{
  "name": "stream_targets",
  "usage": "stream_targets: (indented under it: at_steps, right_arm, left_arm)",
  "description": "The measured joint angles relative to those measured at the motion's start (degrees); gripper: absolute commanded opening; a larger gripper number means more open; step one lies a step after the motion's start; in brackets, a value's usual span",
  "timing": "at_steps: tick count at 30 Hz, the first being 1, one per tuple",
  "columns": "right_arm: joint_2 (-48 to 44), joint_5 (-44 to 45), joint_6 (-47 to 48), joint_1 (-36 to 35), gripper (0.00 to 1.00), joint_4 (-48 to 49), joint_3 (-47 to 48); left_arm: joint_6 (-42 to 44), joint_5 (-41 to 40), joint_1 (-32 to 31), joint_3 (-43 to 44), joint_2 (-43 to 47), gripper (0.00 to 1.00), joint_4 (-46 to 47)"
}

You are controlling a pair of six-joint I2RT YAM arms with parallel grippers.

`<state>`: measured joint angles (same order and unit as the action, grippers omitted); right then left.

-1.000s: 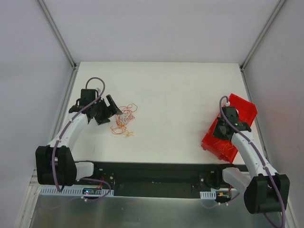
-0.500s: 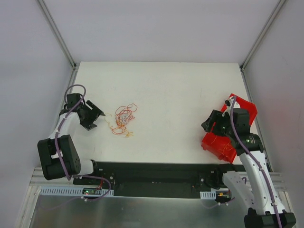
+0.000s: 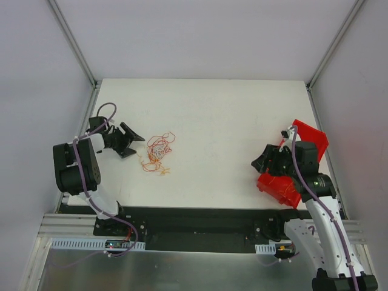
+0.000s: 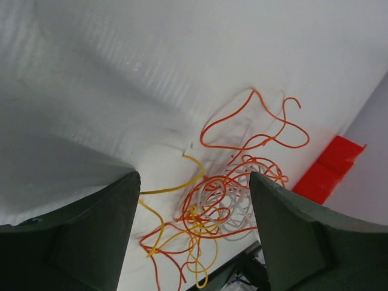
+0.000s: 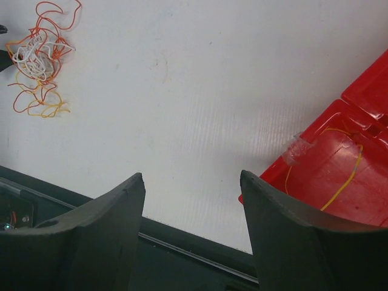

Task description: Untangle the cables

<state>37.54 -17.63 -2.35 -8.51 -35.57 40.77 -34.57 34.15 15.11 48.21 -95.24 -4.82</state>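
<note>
The cables (image 3: 157, 152) lie in a tangled heap on the white table, left of centre: thin curly red-orange, yellow-orange and whitish wires. They show large in the left wrist view (image 4: 225, 200) and show small in the right wrist view (image 5: 37, 57). My left gripper (image 3: 134, 142) is open and empty, low over the table just left of the heap, pointing at it. My right gripper (image 3: 262, 162) is open and empty beside the red bin (image 3: 285, 185), far from the heap. A single yellow wire (image 5: 341, 188) lies in the bin.
The red bin (image 5: 339, 176) stands tilted at the table's right edge, with a clear tape scrap (image 5: 295, 147) on its rim. The black front rail (image 3: 200, 221) runs along the table's near edge. Grey walls and metal posts enclose the table.
My left arm pulled back to the left and then swung its gripper towards the heap again. My right arm lifted and moved left out of the red bin.
</note>
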Motion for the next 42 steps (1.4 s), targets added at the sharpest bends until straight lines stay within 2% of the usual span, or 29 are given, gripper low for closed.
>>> stream_targets:
  at_steps: [1, 5, 7, 10, 11, 14, 15, 18, 20, 23, 32, 35, 39, 42]
  right_arm:
    - [-0.1, -0.4, 0.0, 0.0, 0.67, 0.0, -0.1]
    - [-0.2, -2.5, -0.2, 0.0, 0.67, 0.8, -0.3]
    - [-0.2, -3.8, -0.7, 0.0, 0.67, 1.5, -0.6]
    - [-0.4, -5.4, -1.5, 0.0, 0.66, 2.4, -1.3]
    - [-0.3, -5.8, -1.6, 0.0, 0.67, 2.4, -1.4]
    - [-0.3, -6.4, -1.9, 0.0, 0.66, 2.8, -1.7]
    - [-0.2, -6.6, -1.9, 0.0, 0.66, 2.9, -1.8]
    - [0.3, -7.2, -2.2, 0.0, 0.66, 2.9, -2.0]
    - [0.3, -7.3, -2.5, 0.0, 0.66, 2.8, -2.0]
    - [0.1, -7.4, -3.0, 0.0, 0.66, 3.1, -2.3]
    - [-0.4, -8.3, -4.1, 0.0, 0.66, 4.2, -3.6]
    - [-0.9, -8.4, -4.2, 0.0, 0.66, 4.1, -4.2]
    - [-1.8, -8.4, -4.2, -0.1, 0.66, 4.1, -4.4]
    - [-2.7, -8.4, -4.3, -0.1, 0.66, 4.0, -4.9]
  left_arm:
    - [-0.2, 2.0, 0.0, 0.2, -1.3, 0.65, 0.7]
    - [-1.1, 5.2, 0.0, -0.3, -3.1, 0.31, 3.4]
    - [-1.4, 5.2, 0.0, -1.6, -3.1, 0.24, 3.8]
    - [-1.4, 4.1, 0.0, -3.3, -2.5, 0.03, 3.8]
    - [-1.4, 3.7, 0.0, -3.8, -2.0, 0.0, 3.5]
    - [-0.9, 2.8, 0.0, -3.9, 0.0, 0.02, 3.0]
    - [-0.7, 2.7, 0.0, -3.9, 0.6, 0.13, 2.9]
    - [0.0, 2.6, 0.0, -3.5, 1.4, 0.6, 2.9]
    - [0.1, 2.6, 0.0, -3.2, 1.4, 0.69, 2.6]
    - [0.5, 3.6, 0.0, -1.2, 0.4, 0.69, 1.3]
    - [1.9, 12.7, -0.7, 9.2, -10.9, 0.68, 2.1]
    - [2.1, 15.4, -1.2, 9.1, -12.9, 0.61, 2.4]
    - [1.9, 17.4, -1.3, 6.4, -12.7, 0.42, 3.1]
    - [1.3, 17.9, -1.3, 3.9, -12.2, 0.4, 3.0]
